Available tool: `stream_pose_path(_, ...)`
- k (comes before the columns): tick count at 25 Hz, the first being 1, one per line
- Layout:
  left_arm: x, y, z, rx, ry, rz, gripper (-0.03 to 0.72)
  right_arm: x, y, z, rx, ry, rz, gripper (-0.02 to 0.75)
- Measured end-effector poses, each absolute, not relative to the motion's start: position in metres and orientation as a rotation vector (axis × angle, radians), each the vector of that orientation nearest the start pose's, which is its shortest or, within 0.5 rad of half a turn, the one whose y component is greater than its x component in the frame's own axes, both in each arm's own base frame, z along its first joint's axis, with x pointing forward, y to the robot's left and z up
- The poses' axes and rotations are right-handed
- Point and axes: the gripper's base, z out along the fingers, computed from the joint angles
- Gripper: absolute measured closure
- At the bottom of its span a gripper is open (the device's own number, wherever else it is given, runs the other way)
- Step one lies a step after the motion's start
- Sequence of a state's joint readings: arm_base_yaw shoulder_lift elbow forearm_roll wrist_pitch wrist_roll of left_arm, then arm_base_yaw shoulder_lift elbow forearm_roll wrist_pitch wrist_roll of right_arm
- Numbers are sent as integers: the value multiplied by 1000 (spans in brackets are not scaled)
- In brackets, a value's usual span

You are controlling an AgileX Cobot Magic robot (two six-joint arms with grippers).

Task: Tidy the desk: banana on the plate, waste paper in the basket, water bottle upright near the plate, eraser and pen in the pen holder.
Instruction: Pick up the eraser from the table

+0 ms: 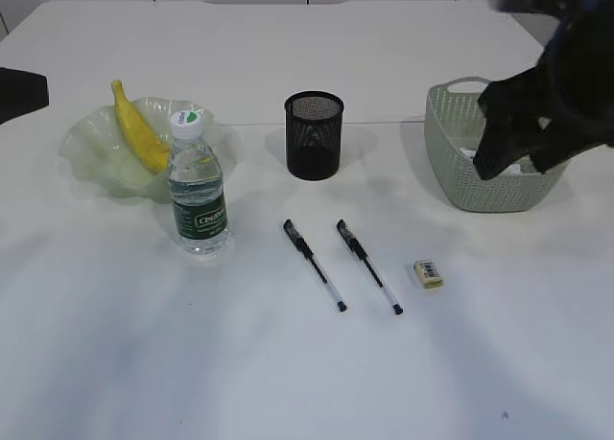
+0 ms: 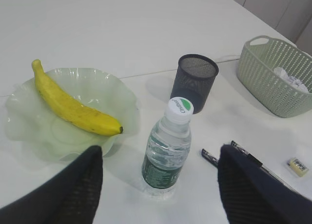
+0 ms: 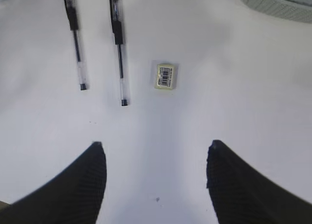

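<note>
Both my pincers are spread open, gripping nothing — my left pincer (image 2: 158,185) above the upright water bottle (image 2: 167,154), my right pincer (image 3: 156,180) above the eraser (image 3: 165,76). The banana (image 1: 139,128) lies on the plate (image 1: 91,157) toward the surface's left edge. Two pens (image 1: 314,265) lie beside the eraser, in front of the pen holder (image 1: 314,134). Waste paper (image 2: 291,79) sits in the basket (image 1: 460,162) near the right edge.

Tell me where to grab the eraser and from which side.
Take the eraser across its two long sides, coming straight down from above. It lies flat on the bare table, a small block with its barcode face up, clear of the nearest pen. The open right hand is over that area.
</note>
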State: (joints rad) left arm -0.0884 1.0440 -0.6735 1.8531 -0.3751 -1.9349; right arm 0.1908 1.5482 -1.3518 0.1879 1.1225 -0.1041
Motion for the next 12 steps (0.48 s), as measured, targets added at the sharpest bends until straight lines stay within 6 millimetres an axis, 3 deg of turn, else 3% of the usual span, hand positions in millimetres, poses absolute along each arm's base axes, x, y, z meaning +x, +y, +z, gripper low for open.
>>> stream_pose_path(6, 213, -51, 305, 261, 1946, -452, 171, 330, 109, 290, -430, 2859, 133, 268)
stream_pose_path(12, 213, -51, 305, 262, 1947, -453, 171, 359, 117, 256, -411, 2992, 68, 271)
